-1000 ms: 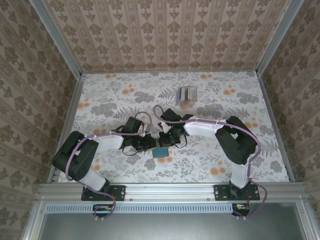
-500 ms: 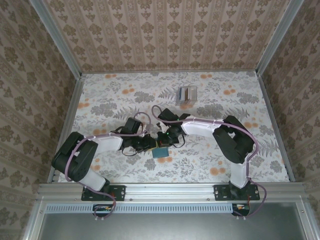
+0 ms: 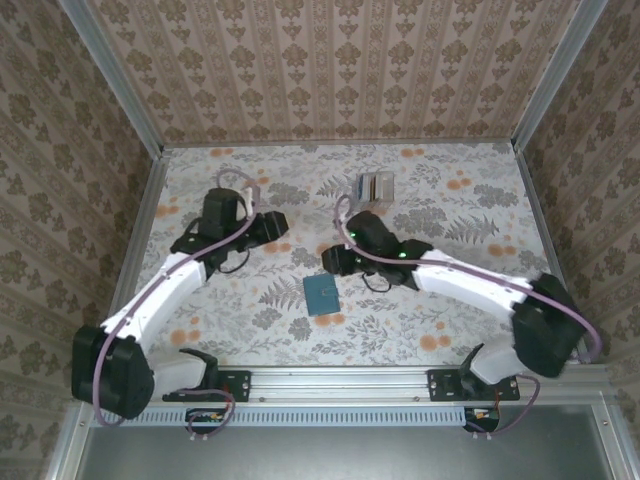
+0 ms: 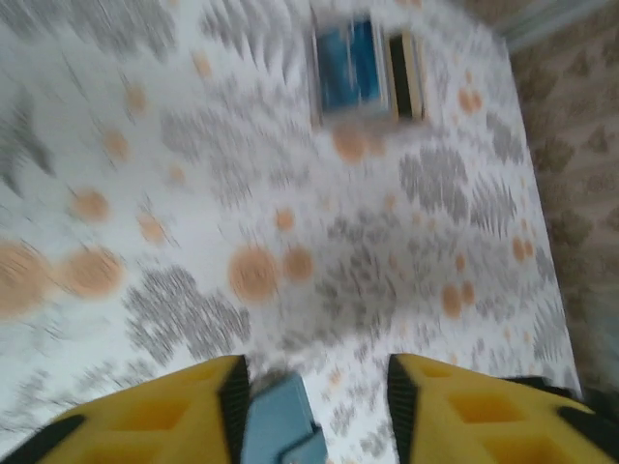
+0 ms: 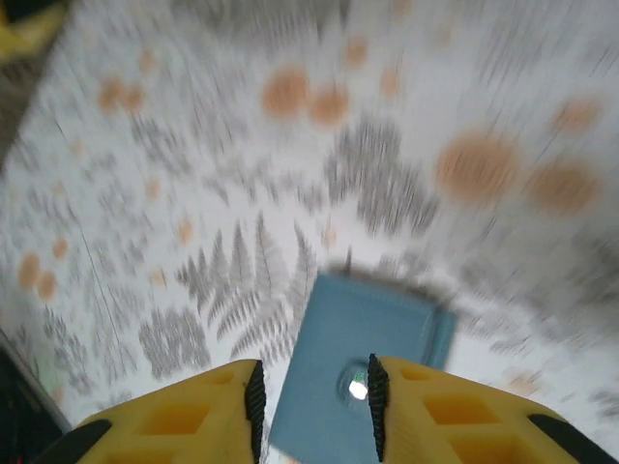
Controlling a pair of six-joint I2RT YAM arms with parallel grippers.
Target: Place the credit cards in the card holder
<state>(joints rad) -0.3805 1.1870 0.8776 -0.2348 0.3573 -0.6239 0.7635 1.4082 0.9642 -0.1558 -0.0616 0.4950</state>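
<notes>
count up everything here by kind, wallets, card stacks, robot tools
card holder: 1
stack of credit cards: 1 (single cards too blurred to count)
tools: 2, the left tool and the right tool, both open
total: 4

Top view of the enclosure. The bench (image 3: 470,190) carries a white covering printed with grey fern leaves and orange blossoms. The back wall (image 3: 340,70), left wall (image 3: 50,180) and right wall (image 3: 600,170) are papered in beige-brown striped damask. Aluminium posts (image 3: 110,75) mark the rear corners. An aluminium rail (image 3: 340,378) runs along the near edge, with a grey panel (image 3: 340,450) below it. The lighting is even and diffuse.
</notes>
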